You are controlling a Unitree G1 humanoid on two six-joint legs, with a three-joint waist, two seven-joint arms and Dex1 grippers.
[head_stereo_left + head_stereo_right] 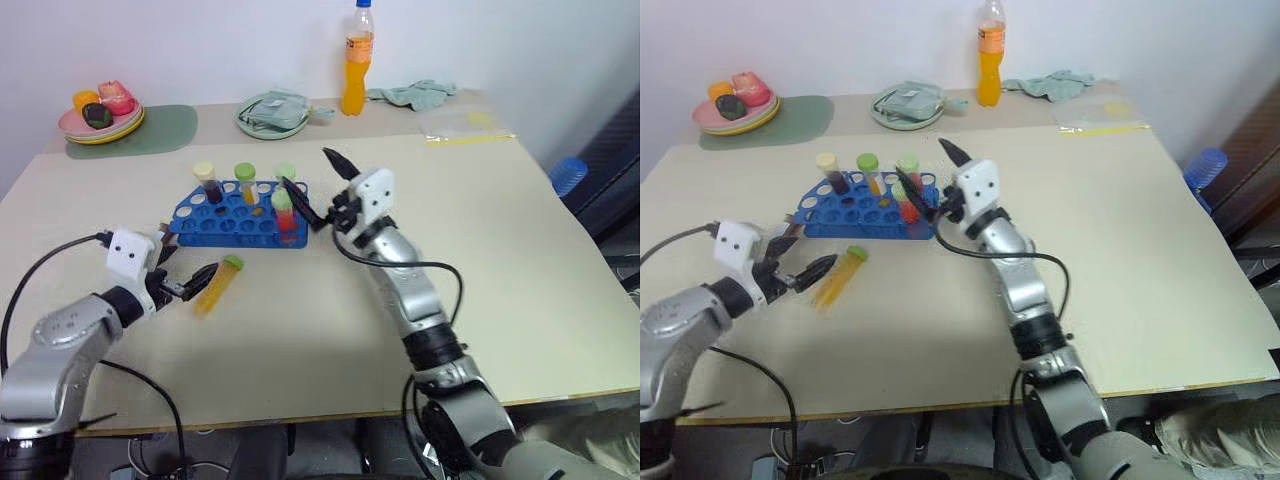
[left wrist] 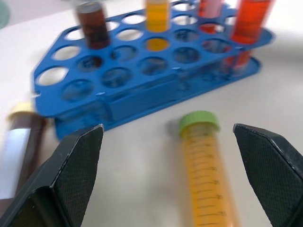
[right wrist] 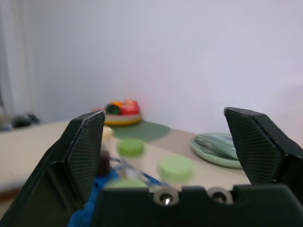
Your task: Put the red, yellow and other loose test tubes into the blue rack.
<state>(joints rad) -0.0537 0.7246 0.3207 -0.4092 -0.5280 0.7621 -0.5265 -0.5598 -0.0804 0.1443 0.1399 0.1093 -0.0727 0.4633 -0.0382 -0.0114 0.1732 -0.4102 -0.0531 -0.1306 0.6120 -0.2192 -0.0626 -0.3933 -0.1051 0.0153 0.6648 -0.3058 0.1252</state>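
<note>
Tubes stand in the bright blue plastic rack (image 1: 235,212); one yellow-orange green-capped plastic tube (image 1: 218,283) lies beside it, between the spread fingers of the left gripper (image 1: 176,279); right gripper (image 1: 312,185) gapes empty above the rack.

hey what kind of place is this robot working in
Probably a lab-style test bench in a plain room: a blue rack of test tubes on a pale table, a drink bottle behind.

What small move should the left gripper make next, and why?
Probably ease the left gripper forward and close on the yellow tube. That tube lies loose on the table in front of the blue rack, between the open fingers but not yet gripped.
</note>
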